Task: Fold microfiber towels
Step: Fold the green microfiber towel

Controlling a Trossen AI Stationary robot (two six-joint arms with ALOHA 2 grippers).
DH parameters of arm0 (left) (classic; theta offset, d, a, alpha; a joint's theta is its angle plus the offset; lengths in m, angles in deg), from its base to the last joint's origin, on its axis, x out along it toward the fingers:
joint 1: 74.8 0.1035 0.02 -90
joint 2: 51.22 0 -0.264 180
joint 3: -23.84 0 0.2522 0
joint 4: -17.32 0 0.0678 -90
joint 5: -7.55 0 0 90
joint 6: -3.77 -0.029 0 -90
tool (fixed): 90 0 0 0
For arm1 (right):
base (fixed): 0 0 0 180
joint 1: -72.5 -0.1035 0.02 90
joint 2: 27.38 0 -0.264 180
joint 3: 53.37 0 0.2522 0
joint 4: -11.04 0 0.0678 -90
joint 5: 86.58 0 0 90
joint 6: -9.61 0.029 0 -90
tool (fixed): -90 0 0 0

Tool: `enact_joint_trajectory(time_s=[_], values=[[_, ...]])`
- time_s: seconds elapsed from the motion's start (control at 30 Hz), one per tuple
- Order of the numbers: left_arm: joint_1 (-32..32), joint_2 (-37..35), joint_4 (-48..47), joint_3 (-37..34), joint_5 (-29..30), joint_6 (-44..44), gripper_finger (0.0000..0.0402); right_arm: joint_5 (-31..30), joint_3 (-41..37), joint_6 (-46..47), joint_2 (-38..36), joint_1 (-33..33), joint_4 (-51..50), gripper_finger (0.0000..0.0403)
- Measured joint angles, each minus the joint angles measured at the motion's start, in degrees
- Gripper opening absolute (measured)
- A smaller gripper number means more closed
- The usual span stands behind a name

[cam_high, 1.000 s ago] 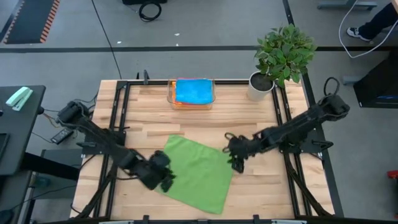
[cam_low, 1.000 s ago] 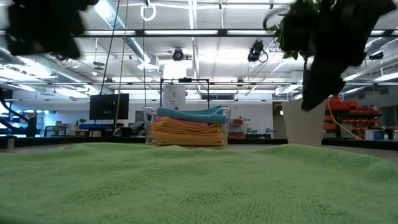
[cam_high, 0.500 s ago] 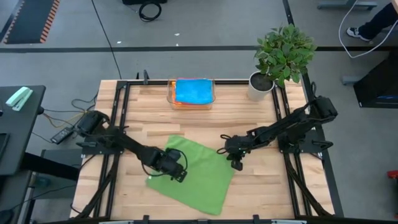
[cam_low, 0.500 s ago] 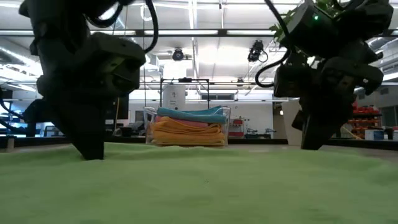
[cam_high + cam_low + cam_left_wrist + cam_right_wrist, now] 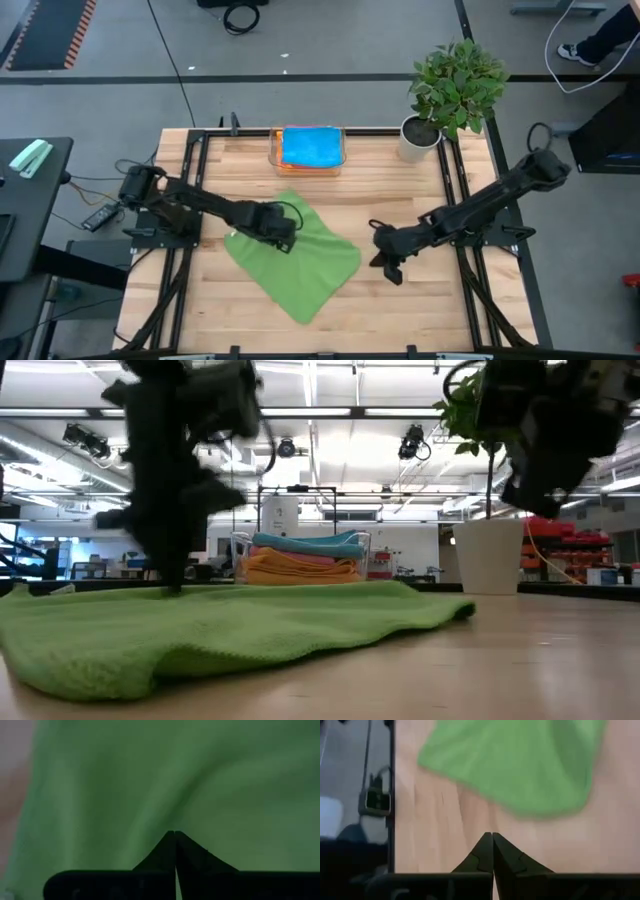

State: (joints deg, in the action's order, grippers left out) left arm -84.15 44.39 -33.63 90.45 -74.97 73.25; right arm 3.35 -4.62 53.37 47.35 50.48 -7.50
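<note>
Centrally, a green microfiber towel (image 5: 295,262) is laid rumpled on the wooden table (image 5: 420,300), with the left gripper (image 5: 280,232) pressed closed on its far-left side. The right gripper (image 5: 385,262) is held closed and empty just beside the towel's right edge. Folded towels (image 5: 310,147) are stacked in a clear tray (image 5: 274,152) at the far edge, beside a potted plant (image 5: 450,90).

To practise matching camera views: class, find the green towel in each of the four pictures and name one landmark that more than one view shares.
High view: the green towel lies rumpled at the table's middle, with the left gripper on it.
Low view: it fills the foreground's left and middle.
Left wrist view: it fills nearly the whole picture.
Right wrist view: it lies across the upper part.
Shared landmark: the potted plant, in the high and low views.
</note>
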Motion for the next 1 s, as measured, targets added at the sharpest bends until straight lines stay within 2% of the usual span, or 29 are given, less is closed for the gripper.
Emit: enact_joint_trajectory(time_s=[0.13, 0.3, 0.5, 0.57, 0.7, 0.9, 0.97, 1.0], values=[[-3.1, -4.4, 2.3, 2.7, 3.3, -3.1, 0.0008, -3.9, 0.1, -8.7, -2.1, 0.9, 0.4, 0.0004], [-10.5, -5.1, 11.4, 3.7, 8.9, -1.2, 0.0013, -3.4, -0.5, -17.4, 4.2, 3.4, 1.4, 0.0004], [-17.2, 1.8, 26.7, 3.6, 10.7, 4.0, 0.0011, 3.0, 0.3, -18.5, 17.6, 7.2, 14.7, 0.0004], [-18.2, 5.0, 31.2, 3.7, 10.6, 7.5, 0.0012, 3.4, 1.6, -18.2, 21.3, 7.8, 14.2, 0.0004], [-20.2, 9.6, 31.2, 3.7, 7.7, 15.1, 0.0006, 6.2, 4.5, -12.8, 25.3, 8.6, 10.5, 0.0004], [-24.1, 11.1, 26.3, 3.9, 6.0, 21.7, 0.0010, 23.1, 6.0, -3.3, 20.2, 5.6, 5.9, 0.0003], [-24.9, 11.1, 25.5, 3.9, 6.5, 21.8, 0.0006, 23.0, 7.4, -4.2, 15.8, 4.6, 8.0, 0.0003], [-25.3, 10.7, 24.8, 3.9, 6.4, 21.4, 0.0005, 20.8, 7.9, -5.4, 14.0, 4.2, 8.4, 0.0003]])
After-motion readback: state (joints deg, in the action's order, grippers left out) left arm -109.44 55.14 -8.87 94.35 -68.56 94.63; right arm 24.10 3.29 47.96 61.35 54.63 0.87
